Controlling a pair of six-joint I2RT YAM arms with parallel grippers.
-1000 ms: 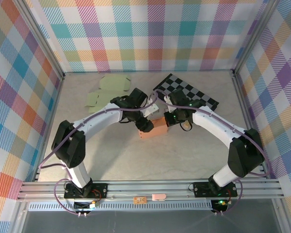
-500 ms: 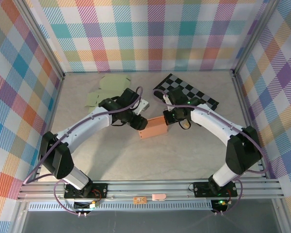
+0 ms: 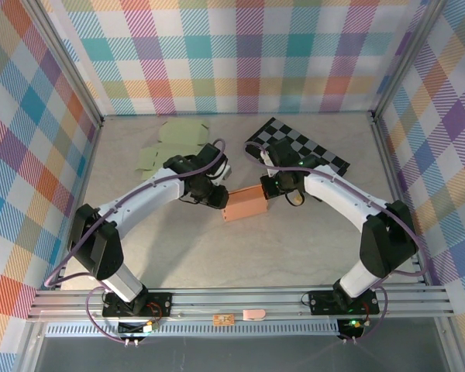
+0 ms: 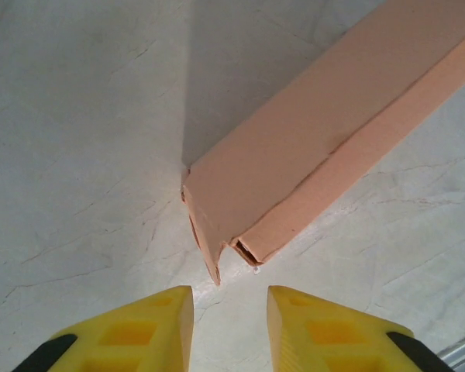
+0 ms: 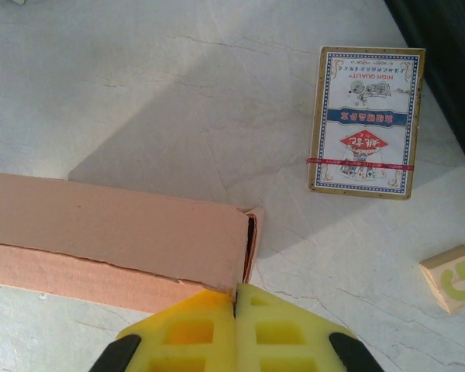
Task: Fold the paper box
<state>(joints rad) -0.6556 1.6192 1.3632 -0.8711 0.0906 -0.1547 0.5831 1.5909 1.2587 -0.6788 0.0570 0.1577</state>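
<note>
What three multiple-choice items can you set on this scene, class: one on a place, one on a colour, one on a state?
1. Where on the table does the paper box lie?
A. around its middle
B. in the far-left corner
C. at the near edge

2. What colour is the paper box?
A. green
B. salmon-orange
C. white

3. How do the jaws of the right gripper stand?
A. wide apart
B. pressed together
C. gripping the box round its middle

Answers:
1 A: the top view shows the box mid-table, away from corners and edges.
2 B: its card is salmon-orange in every view.
3 B: the right wrist view shows the yellow jaws meeting with no gap, at the box's end.
</note>
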